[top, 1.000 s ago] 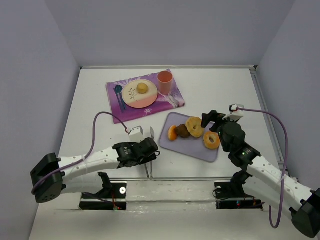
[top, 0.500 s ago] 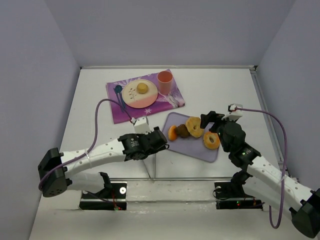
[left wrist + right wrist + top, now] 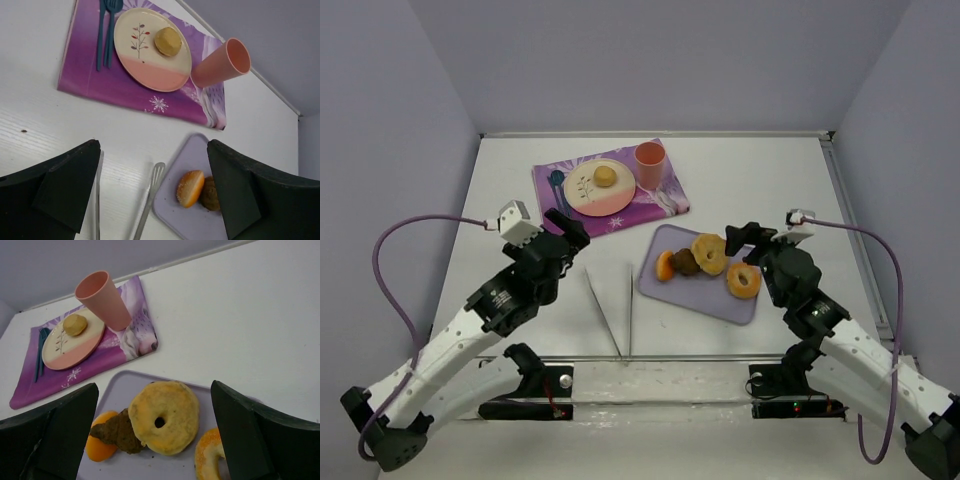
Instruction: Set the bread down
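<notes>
Beside the placemat [image 3: 610,222], the left pincer [image 3: 572,227] gapes wide, holding nothing.

The light is soft and even, and it comes from above. The white table [image 3: 740,180] looks bright, with no glare. Shadows are faint and pale. In the wrist views the food looks sharp, but the close-up black fingers [image 3: 55,195] look a little soft.

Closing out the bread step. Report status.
Left fingers open, empty. Right fingers open, empty. Bread resting on plate. Tongs lying beside tray, apart from plate.
</notes>
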Controlling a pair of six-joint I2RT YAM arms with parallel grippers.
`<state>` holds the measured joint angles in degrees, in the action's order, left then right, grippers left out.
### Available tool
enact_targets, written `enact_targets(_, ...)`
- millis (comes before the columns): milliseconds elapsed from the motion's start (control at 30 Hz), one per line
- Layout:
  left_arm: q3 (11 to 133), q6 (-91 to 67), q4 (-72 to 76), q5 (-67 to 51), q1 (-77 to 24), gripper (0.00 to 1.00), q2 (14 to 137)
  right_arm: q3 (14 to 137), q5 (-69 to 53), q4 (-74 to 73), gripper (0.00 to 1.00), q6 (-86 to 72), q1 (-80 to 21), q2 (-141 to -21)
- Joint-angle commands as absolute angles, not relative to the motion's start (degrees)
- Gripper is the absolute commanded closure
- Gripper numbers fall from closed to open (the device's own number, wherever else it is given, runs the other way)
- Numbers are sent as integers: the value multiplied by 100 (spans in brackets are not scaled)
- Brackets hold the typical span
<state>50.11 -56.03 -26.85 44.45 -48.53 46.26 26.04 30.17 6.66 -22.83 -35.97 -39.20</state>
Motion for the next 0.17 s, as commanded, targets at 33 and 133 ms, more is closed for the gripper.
enact_targets(33, 4342, -4562, -1292, 4069, -4289, 1, 3999, 2821, 3392, 598, 0, -2373, -3560, -3613)
enact_targets(133, 4298, -4500, -1336, 4113, -4298, 1, 3990, 2917, 3498, 484, 0, -2382, -3560, -3604)
